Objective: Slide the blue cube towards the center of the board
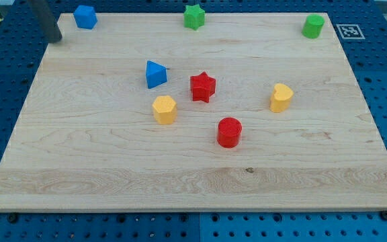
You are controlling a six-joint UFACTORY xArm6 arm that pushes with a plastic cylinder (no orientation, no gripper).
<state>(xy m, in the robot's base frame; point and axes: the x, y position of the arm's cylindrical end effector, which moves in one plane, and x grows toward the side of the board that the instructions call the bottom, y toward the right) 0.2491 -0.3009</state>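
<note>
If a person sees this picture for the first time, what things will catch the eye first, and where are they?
The eye goes first to the cluster near the board's middle: a red star, a red cylinder below it, a yellow block and a blue block to the star's left. Next come the blue cube at the view's top left and two green blocks, a star at top centre and another at top right. My tip sits left of the blue cube, apart from it.

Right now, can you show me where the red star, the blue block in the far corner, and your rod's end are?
red star (203,87): camera view, middle of its top face.
blue cube (84,16): camera view, its top face.
my tip (56,38): camera view, rod's very end, left of the blue cube.
</note>
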